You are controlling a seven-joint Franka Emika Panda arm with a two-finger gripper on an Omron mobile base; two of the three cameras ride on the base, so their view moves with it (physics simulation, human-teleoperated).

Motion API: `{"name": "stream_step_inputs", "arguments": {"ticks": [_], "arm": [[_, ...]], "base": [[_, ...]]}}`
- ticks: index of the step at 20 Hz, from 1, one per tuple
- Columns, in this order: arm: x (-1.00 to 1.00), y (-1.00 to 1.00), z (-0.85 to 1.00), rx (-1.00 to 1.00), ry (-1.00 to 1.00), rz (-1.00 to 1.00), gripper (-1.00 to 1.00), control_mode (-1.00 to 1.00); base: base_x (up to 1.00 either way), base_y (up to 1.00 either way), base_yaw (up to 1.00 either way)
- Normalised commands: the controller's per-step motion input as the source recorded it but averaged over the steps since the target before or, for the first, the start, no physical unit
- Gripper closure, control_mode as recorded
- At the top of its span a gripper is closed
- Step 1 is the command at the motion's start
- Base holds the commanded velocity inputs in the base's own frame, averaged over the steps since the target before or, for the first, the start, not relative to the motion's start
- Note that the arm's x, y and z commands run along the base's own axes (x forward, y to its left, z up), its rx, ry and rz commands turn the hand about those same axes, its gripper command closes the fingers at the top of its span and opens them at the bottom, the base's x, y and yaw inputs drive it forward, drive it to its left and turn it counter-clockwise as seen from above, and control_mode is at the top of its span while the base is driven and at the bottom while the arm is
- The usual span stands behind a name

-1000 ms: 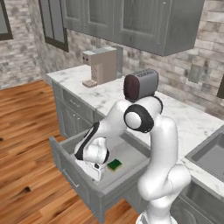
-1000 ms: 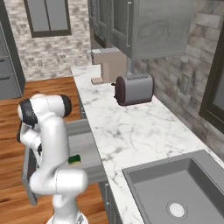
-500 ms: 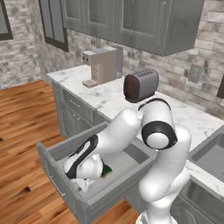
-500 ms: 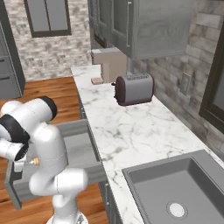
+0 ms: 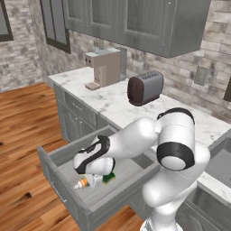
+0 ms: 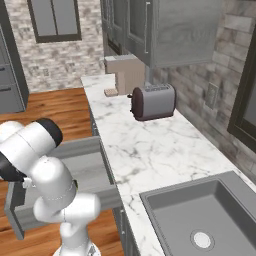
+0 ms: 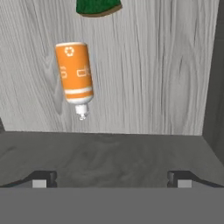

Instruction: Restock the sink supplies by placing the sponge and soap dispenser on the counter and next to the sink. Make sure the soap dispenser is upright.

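Gripper (image 7: 112, 178) wide above flat-lying soap dispenser (image 7: 75, 74), pump seemingly gripperward.

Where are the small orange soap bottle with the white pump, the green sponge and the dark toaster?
orange soap dispenser (image 7: 75, 75), hand view, on its orange body.
green sponge (image 7: 98, 6), hand view, on its green top.
dark toaster (image 5: 145, 87), left base view, on its front face.

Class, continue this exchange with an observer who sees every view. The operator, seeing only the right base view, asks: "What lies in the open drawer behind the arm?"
Observer: The soap dispenser lies on its side on the drawer floor.
Operator: And the sponge?
Observer: The sponge lies just past the bottle's base, apart from it.
Operator: Is the pincer holding anything?
Observer: No, the pincer hangs open, short of the pump end.
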Motion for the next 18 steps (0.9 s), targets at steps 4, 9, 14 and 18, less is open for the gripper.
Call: {"name": "stream_step_inputs", "arguments": {"ticks": [4, 9, 14, 18], "arm": [[0.25, -0.24, -0.04, -0.01, 0.00, 0.00, -1.00, -1.00], [0.06, -0.06, -0.40, -0.09, 0.00, 0.00, -1.00, -1.00], [0.15, 0.00, -0.34, -0.06, 0.00, 0.00, -1.00, -1.00], [0.28, 0.00, -0.13, -0.01, 0.01, 0.00, -1.00, -1.00]], "base": [[0.00, 0.00, 0.00], [0.00, 0.00, 0.00], [0.00, 0.00, 0.00], [0.00, 0.00, 0.00]]}}
